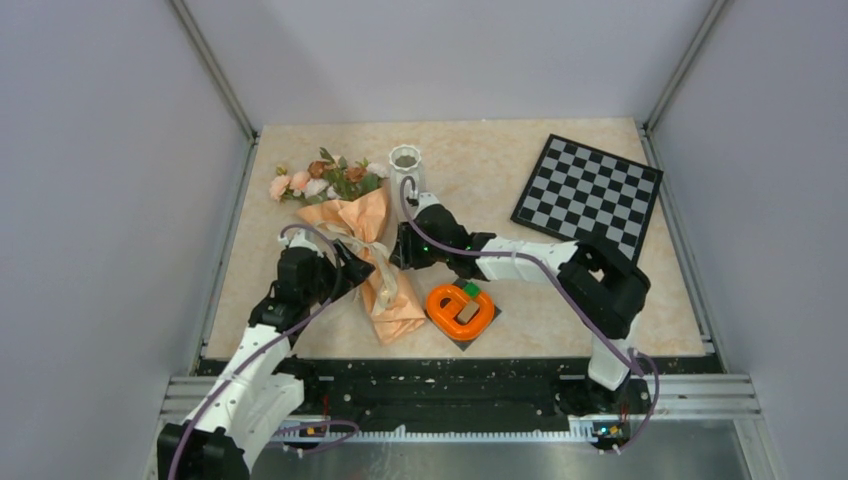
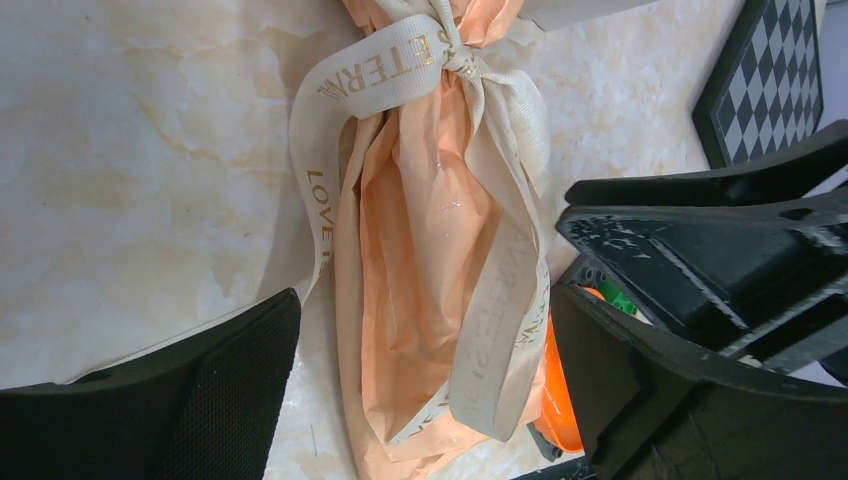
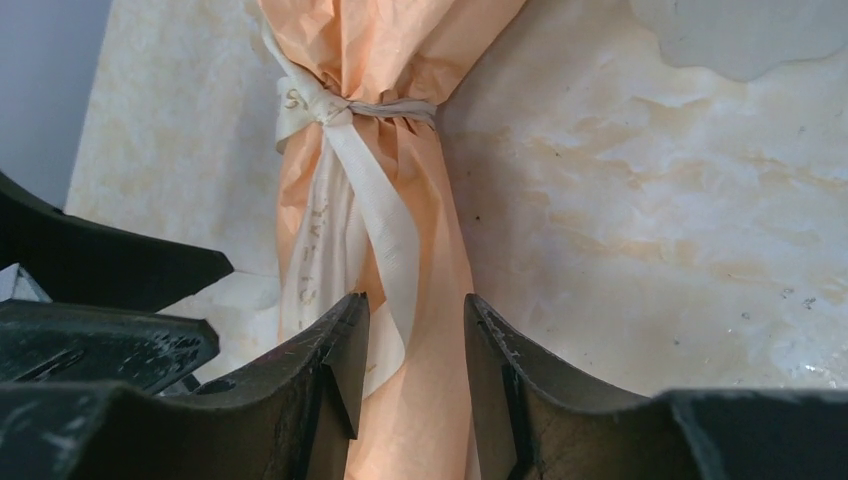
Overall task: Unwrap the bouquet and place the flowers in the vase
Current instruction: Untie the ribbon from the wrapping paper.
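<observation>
1. The marbled counter (image 1: 520,290) carries everything.
2. A black-and-white chessboard (image 1: 588,192) lies flat towards 2 o'clock on the counter, well apart from the rest.
3. The bouquet (image 1: 392,298) lies on its side left of centre. Its open end points to 11 o'clock and its narrow end to 5 o'clock, with the paper still wrapped.
4. The left hand (image 2: 425,280) comes in from 8 o'clock. Its fingers are spread wide either side of the wrapped stems, with nothing pinched.
5. The right hand (image 3: 415,305) reaches in from 3 o'clock, its fingers partly parted astride the paper and a ribbon tail. I cannot tell whether they press on it.
6. The flowers (image 1: 325,178) poke out of the paper at 11 o'clock.
7. An orange ring (image 1: 460,310) sits on a dark mat, just beside the bouquet's narrow end at 3 o'clock.
8. The vase (image 1: 405,165) stands upright at 3 o'clock of the flowers.
9. The cream ribbon (image 2: 400,65) is knotted around the bouquet's waist.
</observation>
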